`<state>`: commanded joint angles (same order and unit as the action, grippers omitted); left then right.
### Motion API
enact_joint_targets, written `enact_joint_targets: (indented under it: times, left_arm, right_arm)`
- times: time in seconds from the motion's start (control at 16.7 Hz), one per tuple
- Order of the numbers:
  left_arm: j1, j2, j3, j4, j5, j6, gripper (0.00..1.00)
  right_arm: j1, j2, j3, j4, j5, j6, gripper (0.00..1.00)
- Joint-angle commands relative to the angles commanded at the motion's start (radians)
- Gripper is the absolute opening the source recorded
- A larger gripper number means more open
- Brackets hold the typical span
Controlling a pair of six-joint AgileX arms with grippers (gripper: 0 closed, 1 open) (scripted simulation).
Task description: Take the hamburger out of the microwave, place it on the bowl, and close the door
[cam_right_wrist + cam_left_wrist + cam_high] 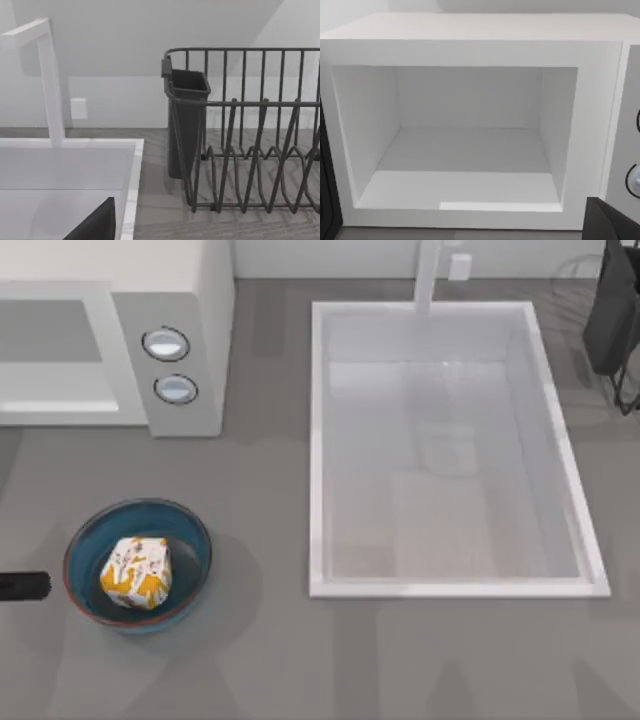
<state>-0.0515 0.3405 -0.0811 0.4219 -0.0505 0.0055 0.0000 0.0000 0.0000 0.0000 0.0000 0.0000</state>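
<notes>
Resting in the bowl (pixel 190 540), the hamburger (pixel 137 572) was already delivered (claw state could not be told), while the emptied microwave (pixel 600 100) remained unclosed.

no readable text, labels, brands or numbers anywhere

My top camera hangs above the table (pixel 260 660) and looks down at a slant, with the microwave (pixel 170 300) at about ten o'clock, the sink (pixel 450 450) from centre toward two o'clock, and the bowl (pixel 138 562) at about eight o'clock. My left wrist camera sits close to the microwave (pixel 470 45), level with its front and facing straight into the open white cavity (pixel 465 150), so it shares that appliance with the top view. My right wrist camera sits low near the table, facing the back wall across the sink's corner (pixel 132 165) toward the faucet (pixel 50 85) and the dish rack (pixel 250 135), sharing them with the top view's one to two o'clock region.
</notes>
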Motion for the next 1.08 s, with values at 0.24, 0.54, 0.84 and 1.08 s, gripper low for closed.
enact_joint_targets:
  times: [0.24, 0.54, 0.84, 1.08]
  left_arm:
    - [0.007, 0.026, 0.030, -0.001, 0.000, 0.000, 0.00]
    - [-0.057, -0.061, 0.053, -0.110, -0.065, -0.001, 0.00]
    - [-0.160, -0.225, 0.093, -0.321, -0.168, -0.003, 0.00]
    - [-0.177, -0.249, 0.099, -0.346, -0.185, -0.004, 0.00]
  right_arm:
    - [0.000, 0.000, 0.000, 0.000, 0.000, 0.000, 1.00]
    - [0.000, 0.000, 0.000, 0.000, 0.000, 0.000, 1.00]
    - [0.000, 0.000, 0.000, 0.000, 0.000, 0.000, 1.00]
    - [0.000, 0.000, 0.000, 0.000, 0.000, 0.000, 1.00]
